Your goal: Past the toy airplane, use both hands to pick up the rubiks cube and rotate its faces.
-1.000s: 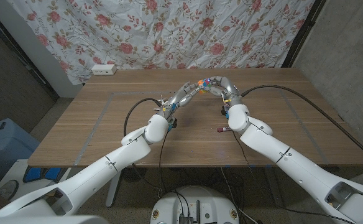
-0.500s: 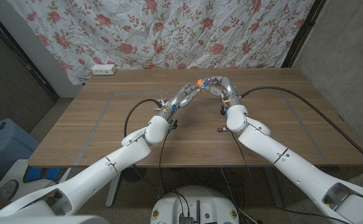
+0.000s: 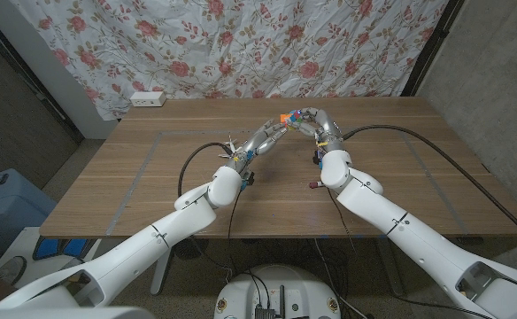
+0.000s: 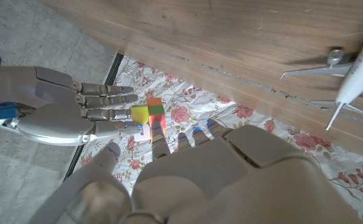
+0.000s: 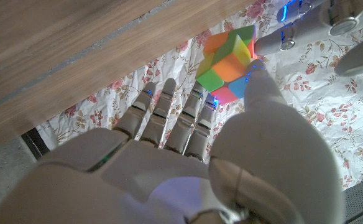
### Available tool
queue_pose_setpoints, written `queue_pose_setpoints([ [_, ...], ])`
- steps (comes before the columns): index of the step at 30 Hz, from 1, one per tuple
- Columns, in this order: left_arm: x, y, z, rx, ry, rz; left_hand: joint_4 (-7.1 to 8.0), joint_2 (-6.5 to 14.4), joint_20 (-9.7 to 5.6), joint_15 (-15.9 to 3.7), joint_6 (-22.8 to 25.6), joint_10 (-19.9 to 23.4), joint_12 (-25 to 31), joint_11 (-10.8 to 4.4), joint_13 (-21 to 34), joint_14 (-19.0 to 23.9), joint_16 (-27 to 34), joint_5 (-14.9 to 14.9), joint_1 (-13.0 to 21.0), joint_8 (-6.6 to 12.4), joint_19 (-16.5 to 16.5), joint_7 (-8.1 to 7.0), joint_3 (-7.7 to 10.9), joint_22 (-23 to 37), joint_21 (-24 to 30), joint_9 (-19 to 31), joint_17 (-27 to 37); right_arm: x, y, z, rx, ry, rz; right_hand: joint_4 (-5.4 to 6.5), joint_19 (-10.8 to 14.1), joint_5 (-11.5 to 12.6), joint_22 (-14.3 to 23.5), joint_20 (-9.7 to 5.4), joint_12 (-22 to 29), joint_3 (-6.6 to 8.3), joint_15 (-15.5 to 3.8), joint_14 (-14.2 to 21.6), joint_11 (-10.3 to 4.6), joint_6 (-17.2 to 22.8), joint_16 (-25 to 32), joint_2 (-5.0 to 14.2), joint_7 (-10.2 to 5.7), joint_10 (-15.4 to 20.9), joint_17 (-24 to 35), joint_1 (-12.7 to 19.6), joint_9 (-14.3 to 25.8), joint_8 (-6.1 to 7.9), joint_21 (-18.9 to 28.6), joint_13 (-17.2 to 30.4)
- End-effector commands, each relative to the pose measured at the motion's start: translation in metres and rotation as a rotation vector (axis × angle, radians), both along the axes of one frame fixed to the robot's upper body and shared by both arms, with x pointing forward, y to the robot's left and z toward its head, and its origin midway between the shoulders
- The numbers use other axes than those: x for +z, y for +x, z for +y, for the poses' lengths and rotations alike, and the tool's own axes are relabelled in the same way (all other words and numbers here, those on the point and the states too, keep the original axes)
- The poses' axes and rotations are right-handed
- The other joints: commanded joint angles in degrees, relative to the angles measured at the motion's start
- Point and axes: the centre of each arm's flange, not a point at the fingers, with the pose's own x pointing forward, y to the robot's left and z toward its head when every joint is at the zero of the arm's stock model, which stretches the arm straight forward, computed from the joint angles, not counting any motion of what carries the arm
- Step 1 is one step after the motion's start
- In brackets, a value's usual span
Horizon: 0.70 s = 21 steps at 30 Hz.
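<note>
cube point(image 3: 287, 116) raised slightly, between both hands' fingers point(image 4: 110, 99)

One rubiks cube point(image 5: 228, 65). One toy airplane point(image 4: 355, 68). Two robot hands, the left hand point(image 3: 266, 136) and the right hand point(image 3: 316, 122). One wooden counter point(image 3: 152, 177). One white power strip point(image 3: 147, 98). One floral curtain point(image 3: 241, 44).

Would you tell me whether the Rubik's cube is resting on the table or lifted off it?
Lifted: the cube hangs between the left hand and right hand.

Arms: glossy white shells, rounded joints | left hand point(image 3: 263, 138), right hand point(image 3: 316, 121): silver-grey segmented fingers, blue fingertip lights | black cables trailing from forearms.
</note>
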Motion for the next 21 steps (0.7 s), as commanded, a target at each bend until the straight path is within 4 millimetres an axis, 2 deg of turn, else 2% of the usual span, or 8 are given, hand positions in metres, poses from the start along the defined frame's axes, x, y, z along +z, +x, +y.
queue_pose_setpoints([
  [1,-0.0032,-0.0003,-0.0016,-0.003,-0.005,0.000,0.01,4.3,-3.03,-2.70,-0.2,-0.4,0.3,-0.15,0.1,-4.8,0.4,0.4,-0.1,-0.01,0.1,-0.11,-0.23,0.1,0.4,0.2,0.1,-0.0003,-0.0003,0.0003,0.001,0.029,0.000,0.09,0.6,0.4,0.2,-0.08,0.3,-0.20,-7.18,0.5,-1.89,2.6,0.5,2.18,-1.77,2.3,0.2,2.3,0.2,0.26,0.1,0.1],
  [21,-0.0040,-0.0003,-0.0015,-0.006,-0.001,0.000,-0.05,4.3,-3.07,-2.75,-0.4,-0.3,0.3,-0.17,0.1,-4.8,0.3,0.5,0.0,-0.11,0.1,-0.06,-0.44,0.1,0.4,0.2,0.1,0.0008,-0.0006,-0.0024,0.004,0.045,0.003,0.26,0.6,0.5,0.2,-0.07,0.2,-0.52,-7.13,0.4,-1.89,2.8,0.8,2.29,-1.66,2.5,0.2,2.3,0.2,-0.02,0.1,0.3],
])
